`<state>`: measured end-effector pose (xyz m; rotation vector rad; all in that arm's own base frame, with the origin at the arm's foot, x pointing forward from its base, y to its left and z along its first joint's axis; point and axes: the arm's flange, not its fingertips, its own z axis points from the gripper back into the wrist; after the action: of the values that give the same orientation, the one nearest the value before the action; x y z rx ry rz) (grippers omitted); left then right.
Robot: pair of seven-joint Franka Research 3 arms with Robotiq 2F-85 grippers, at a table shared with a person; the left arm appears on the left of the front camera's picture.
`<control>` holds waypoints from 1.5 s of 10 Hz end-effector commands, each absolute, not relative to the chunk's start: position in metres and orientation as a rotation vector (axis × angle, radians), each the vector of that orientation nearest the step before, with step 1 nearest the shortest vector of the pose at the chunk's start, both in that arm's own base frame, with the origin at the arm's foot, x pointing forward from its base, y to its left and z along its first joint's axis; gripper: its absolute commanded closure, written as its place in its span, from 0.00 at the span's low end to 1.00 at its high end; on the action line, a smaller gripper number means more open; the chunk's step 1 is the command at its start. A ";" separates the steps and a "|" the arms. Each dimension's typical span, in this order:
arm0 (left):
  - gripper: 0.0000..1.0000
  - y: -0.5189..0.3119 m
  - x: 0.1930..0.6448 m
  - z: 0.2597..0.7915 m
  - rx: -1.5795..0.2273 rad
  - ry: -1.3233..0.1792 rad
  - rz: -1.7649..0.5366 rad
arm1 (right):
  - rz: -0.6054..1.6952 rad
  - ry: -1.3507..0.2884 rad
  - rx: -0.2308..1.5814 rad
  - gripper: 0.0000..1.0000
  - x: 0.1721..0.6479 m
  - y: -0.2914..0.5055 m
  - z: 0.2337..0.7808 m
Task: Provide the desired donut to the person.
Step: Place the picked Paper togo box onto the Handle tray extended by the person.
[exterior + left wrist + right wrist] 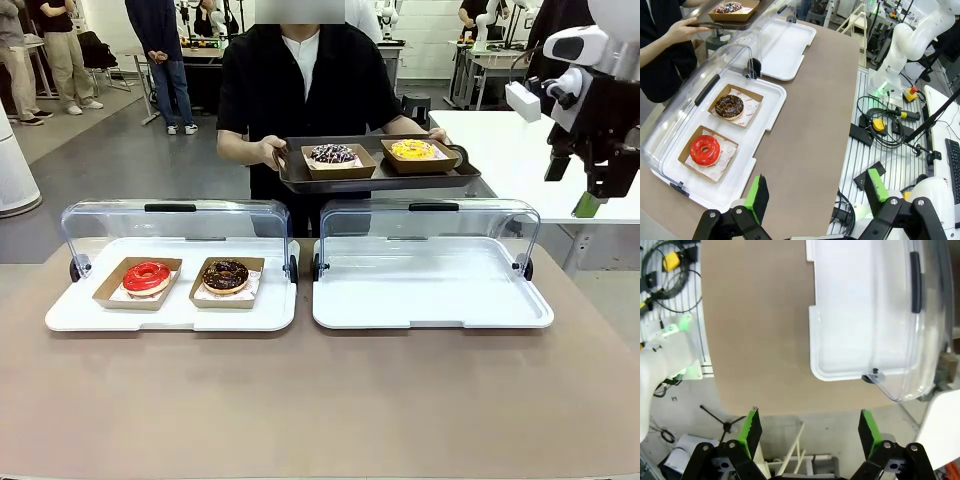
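right gripper (590, 190) hangs at three o'clock of the front view, raised off the table (320, 400), jaws spread and holding nothing. at twelve o'clock the person (300, 90) holds a dark tray (375, 178) with a sprinkled donut (333, 154) and a yellow donut (412, 149). at nine o'clock the left white tray (170, 312) carries a red donut (147, 277) and a chocolate donut (225, 274); the right white tray (430, 300) sits just beside it.

left gripper (815, 195) at six o'clock in the left wrist view, green pads (758, 196) spread apart, nothing between them; red donut at eight o'clock, chocolate donut above it.

right wrist view: right gripper at six o'clock, pads wide, over the table edge; right white tray at one o'clock.
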<state>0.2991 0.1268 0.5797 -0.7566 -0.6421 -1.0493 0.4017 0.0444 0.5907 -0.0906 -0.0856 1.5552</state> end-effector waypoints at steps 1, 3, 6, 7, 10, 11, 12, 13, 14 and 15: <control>0.00 0.128 0.299 0.580 -0.762 -0.661 -1.060 | 1.560 -0.090 -0.103 0.00 0.400 0.048 0.597; 0.00 0.128 0.299 0.580 -0.762 -0.661 -1.060 | 1.560 -0.090 -0.103 0.00 0.400 0.048 0.597; 0.00 0.128 0.299 0.580 -0.762 -0.661 -1.060 | 1.560 -0.090 -0.103 0.00 0.400 0.048 0.597; 0.00 0.128 0.299 0.580 -0.762 -0.661 -1.060 | 1.560 -0.090 -0.103 0.00 0.400 0.048 0.597; 0.00 0.128 0.299 0.580 -0.762 -0.661 -1.060 | 1.560 -0.090 -0.103 0.00 0.400 0.048 0.597; 0.00 0.128 0.299 0.580 -0.762 -0.661 -1.060 | 1.560 -0.090 -0.103 0.00 0.400 0.048 0.597; 0.00 0.128 0.299 0.580 -0.762 -0.661 -1.060 | 1.560 -0.090 -0.103 0.00 0.400 0.048 0.597; 0.00 0.128 0.299 0.580 -0.762 -0.661 -1.060 | 1.560 -0.090 -0.103 0.00 0.400 0.048 0.597; 0.00 0.128 0.299 0.580 -0.762 -0.661 -1.060 | 1.560 -0.090 -0.103 0.00 0.400 0.048 0.597; 0.00 0.128 0.299 0.580 -0.762 -0.661 -1.060 | 1.560 -0.090 -0.103 0.00 0.400 0.048 0.597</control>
<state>0.2991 0.1268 0.5797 -0.7566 -0.6421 -1.0493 0.4008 0.0484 0.5956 -0.0964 -0.0960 1.5651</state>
